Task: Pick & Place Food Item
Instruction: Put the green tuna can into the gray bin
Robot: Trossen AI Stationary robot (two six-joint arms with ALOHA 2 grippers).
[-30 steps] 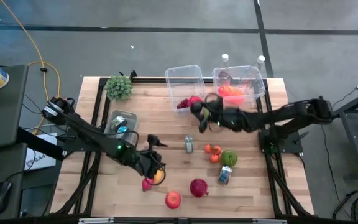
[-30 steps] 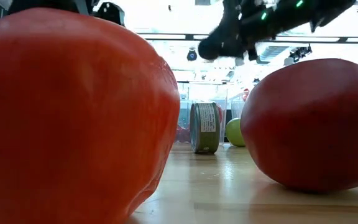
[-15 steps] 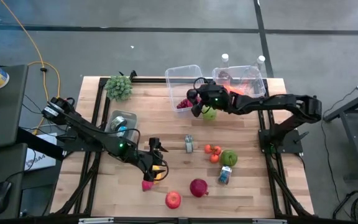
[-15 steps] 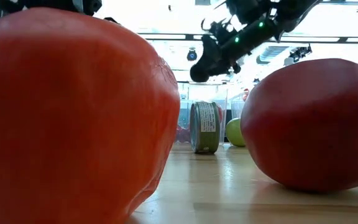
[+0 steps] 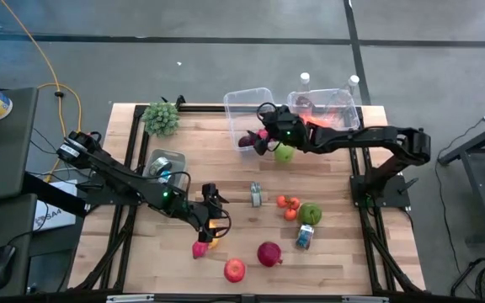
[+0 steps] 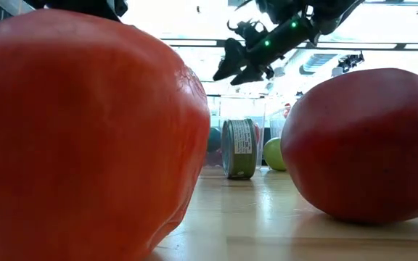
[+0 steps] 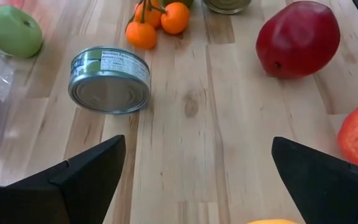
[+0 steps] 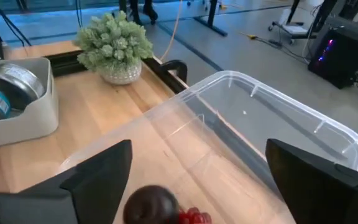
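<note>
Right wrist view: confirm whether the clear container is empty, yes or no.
No: the clear container already holds a dark round fruit beside some small red pieces, showing between the open right gripper fingers.

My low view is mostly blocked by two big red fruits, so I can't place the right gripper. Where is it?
Observer: The right gripper hangs over the left clear container, fingers open.
Operator: Anything inside that container?
Observer: A dark round fruit lies in it, beside something red.
Operator: And the left gripper?
Observer: The left gripper is open, low over the table by an orange fruit.
</note>
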